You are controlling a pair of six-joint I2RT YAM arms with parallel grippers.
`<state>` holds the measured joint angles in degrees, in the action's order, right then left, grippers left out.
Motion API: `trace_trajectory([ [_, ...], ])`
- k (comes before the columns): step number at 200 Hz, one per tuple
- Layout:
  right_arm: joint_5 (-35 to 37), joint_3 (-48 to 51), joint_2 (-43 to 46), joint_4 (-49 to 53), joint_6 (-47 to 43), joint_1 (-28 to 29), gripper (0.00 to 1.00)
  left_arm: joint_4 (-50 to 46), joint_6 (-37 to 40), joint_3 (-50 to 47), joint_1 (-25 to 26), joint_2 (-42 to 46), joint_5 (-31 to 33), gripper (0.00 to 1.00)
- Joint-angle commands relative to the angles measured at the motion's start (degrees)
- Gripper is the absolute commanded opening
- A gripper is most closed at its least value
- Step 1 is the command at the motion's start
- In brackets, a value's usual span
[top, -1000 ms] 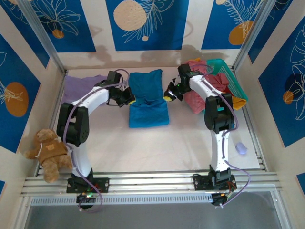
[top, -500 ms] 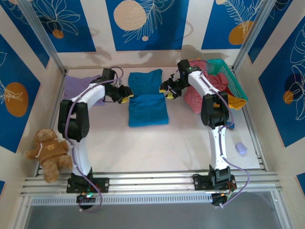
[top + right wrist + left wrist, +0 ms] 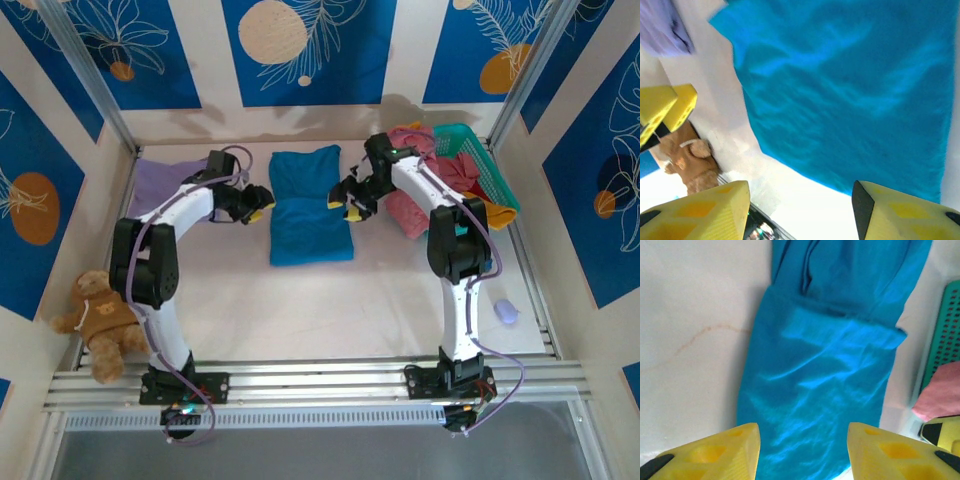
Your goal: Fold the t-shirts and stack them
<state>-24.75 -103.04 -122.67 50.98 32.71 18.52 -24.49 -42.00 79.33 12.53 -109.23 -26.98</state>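
Flanking the teal-blue t-shirt (image 3: 310, 210), my left claw (image 3: 256, 203) and my right claw (image 3: 345, 197) hover at its side edges, jaws spread and nothing held. The part-folded cloth lies between the two claws, directly ahead of each. The lavender t-shirt (image 3: 165, 180) lies behind my left claw and the rose-pink t-shirt (image 3: 405, 205) behind my right. Hazard, as I judge it: pinching only the top layer would peel the fold open, and unequal lifts would skew it.
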Motion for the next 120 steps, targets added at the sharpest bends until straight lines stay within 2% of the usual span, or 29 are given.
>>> trace_trajectory([
  [1, -1.29, 4.69, 0.69, -2.24, 1.03, 1.87, 0.58, 2.42, -1.11, -3.60, 3.01, 1.23, -0.83, 0.49],
  [43, -0.87, 9.83, -0.63, -3.62, 0.85, 3.71, 0.57, 4.71, -1.64, -8.33, 8.27, 0.45, 1.44, 0.49],
  [97, -1.00, 16.83, 0.74, -5.57, 1.22, 4.63, 0.56, -2.06, 3.19, -10.20, 11.34, -0.89, 3.92, 0.50],
  [120, -1.90, 19.87, 1.33, -6.14, 0.79, 5.75, 0.55, -0.81, 3.00, -13.97, 12.40, 0.25, 3.82, 0.50],
])
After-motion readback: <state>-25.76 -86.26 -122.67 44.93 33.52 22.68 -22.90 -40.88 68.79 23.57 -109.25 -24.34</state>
